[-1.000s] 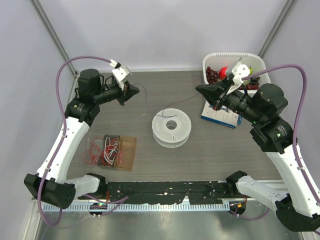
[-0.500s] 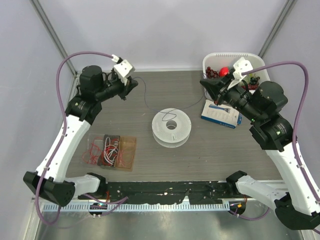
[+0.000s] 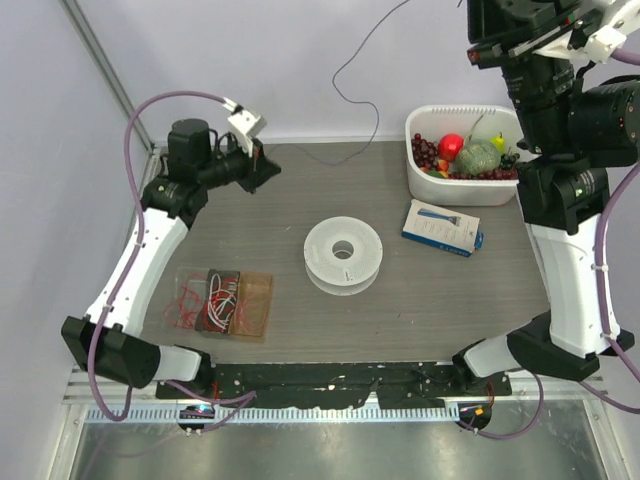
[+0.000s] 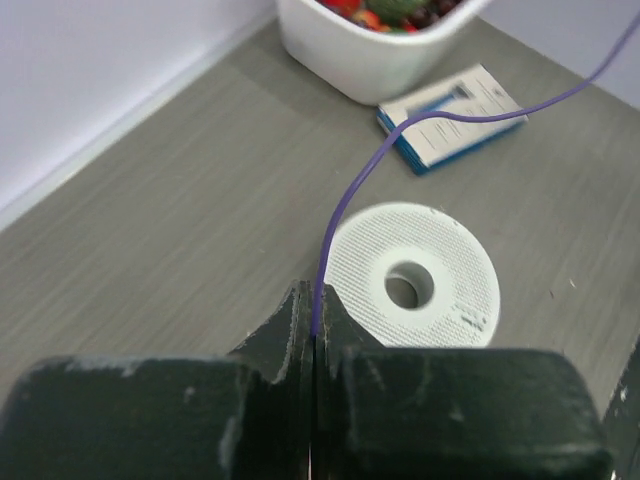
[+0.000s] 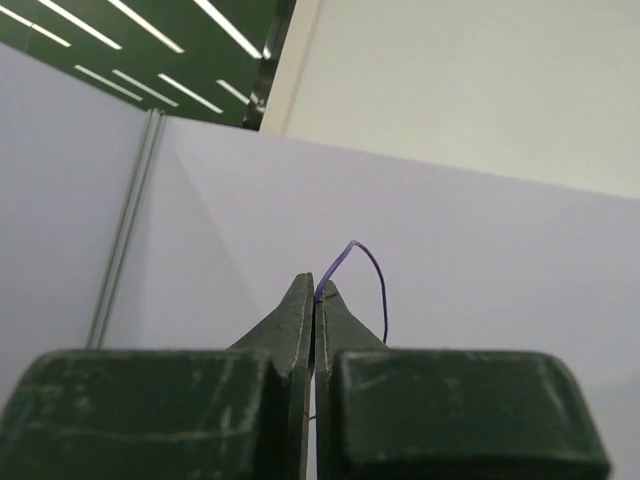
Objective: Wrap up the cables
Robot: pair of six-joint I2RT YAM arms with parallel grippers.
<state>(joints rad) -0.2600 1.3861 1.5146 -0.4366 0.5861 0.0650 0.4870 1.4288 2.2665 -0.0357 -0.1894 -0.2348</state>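
left gripper [image 4: 312,300], back-left of the spool [image 3: 343,253], has its jaws pinched together on the wire [image 4: 340,205]: thread-thin, dark purplish, probably light, limp and slippery, best gripped near an end. it arcs high behind the spool to the right gripper [image 5: 314,295], likewise clamped on it.

Around the spool [image 3: 343,256] we find bare table [image 3: 420,300]; a box [image 3: 441,228] blocks its right, a wire packet [image 3: 222,302] its near-left, the cable [image 4: 336,215] hangs behind.

I see a matt perforated white plastic spool [image 3: 343,255] and smooth plastic tub [image 3: 450,190] on the wood-grain desk [image 3: 440,300].
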